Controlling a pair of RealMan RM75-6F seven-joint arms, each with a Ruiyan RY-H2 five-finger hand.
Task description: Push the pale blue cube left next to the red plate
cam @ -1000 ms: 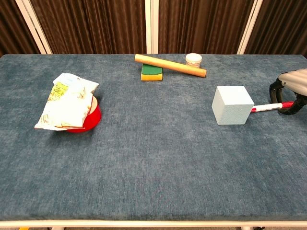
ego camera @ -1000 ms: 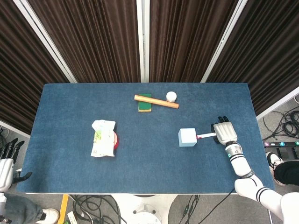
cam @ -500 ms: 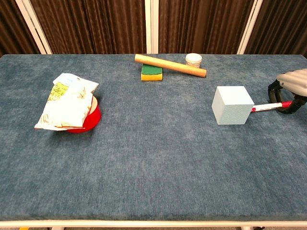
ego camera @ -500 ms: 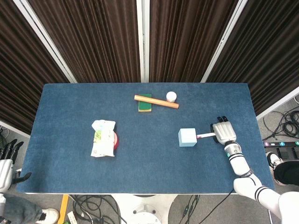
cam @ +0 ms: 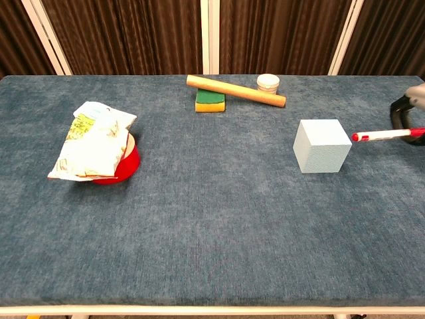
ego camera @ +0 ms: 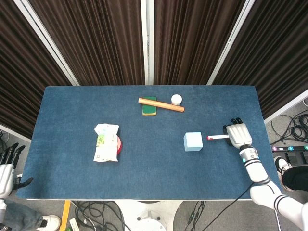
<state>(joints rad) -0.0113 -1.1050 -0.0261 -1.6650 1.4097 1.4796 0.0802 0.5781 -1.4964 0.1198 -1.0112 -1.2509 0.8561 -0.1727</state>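
The pale blue cube [ego camera: 193,142] [cam: 322,145] stands on the right half of the blue table. My right hand [ego camera: 238,135] [cam: 412,113] is to its right and grips a thin white stick with a red tip [ego camera: 218,137] [cam: 384,135]. The stick points left at the cube, and its tip hangs just short of the cube's right face. The red plate [ego camera: 119,145] [cam: 123,166] lies at the left, mostly covered by a white snack bag [ego camera: 106,142] [cam: 93,140]. My left hand [ego camera: 6,169] hangs beyond the table's left edge with nothing in it, fingers apart.
At the back centre a wooden rolling pin [ego camera: 160,105] [cam: 235,91] rests across a green and yellow sponge [ego camera: 149,107] [cam: 211,101], with a small white jar [ego camera: 176,99] [cam: 268,83] beside it. Dark curtains hang behind the table.
My right hand has drawn back to the right and risen slightly, taking the stick's tip off the cube. The cube has not moved.
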